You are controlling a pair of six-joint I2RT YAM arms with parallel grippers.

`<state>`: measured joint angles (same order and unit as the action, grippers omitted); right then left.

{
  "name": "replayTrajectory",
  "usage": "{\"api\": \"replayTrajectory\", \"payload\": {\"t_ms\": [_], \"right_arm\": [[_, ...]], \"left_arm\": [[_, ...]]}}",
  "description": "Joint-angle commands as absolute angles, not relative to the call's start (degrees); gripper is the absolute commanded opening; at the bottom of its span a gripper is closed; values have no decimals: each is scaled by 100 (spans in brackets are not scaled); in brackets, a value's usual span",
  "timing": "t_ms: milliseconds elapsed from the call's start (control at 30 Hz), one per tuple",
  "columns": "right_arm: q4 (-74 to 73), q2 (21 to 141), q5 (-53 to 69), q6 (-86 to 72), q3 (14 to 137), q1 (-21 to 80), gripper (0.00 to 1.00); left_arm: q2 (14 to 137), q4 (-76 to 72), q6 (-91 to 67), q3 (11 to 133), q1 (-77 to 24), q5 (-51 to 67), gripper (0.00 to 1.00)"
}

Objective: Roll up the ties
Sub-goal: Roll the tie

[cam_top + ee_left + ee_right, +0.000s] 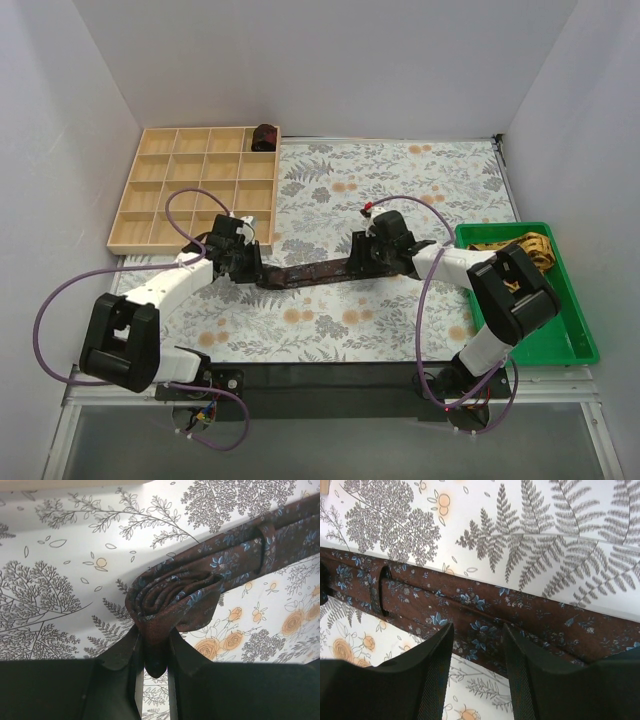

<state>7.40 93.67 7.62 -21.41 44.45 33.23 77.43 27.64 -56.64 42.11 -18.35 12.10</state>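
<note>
White-walled booth, floral tablecloth [400,190], one maroon tie [305,272] stretched between two arms.
At its coiled end the left gripper [152,647] pinches the fabric; the rest runs flat across the cloth to the right gripper [476,640], whose fingers stand apart over the flat band, contact unclear. A rolled tie [264,136] sits in the wooden tray's [140,244] far-right corner compartment; a yellow tie [535,250] lies in the green bin [575,340].

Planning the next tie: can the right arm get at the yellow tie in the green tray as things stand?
Probably yes: the yellow tie lies exposed in the green tray beside that arm, though its end effector sits over the maroon tie.
</note>
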Motion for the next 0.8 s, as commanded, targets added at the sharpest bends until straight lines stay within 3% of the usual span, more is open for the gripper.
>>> {"api": "replayTrajectory", "payload": {"t_ms": [0, 433, 767], "right_arm": [[44, 9273, 308, -2584, 4061, 3313, 44], [158, 9361, 518, -2812, 4052, 3375, 44], [70, 8729, 106, -2549, 4201, 3559, 52]], "left_arm": [[7357, 2603, -5941, 3912, -1653, 887, 0], [7330, 2294, -6320, 3664, -1283, 870, 0], [7708, 3234, -5310, 4420, -1318, -412, 0]]}}
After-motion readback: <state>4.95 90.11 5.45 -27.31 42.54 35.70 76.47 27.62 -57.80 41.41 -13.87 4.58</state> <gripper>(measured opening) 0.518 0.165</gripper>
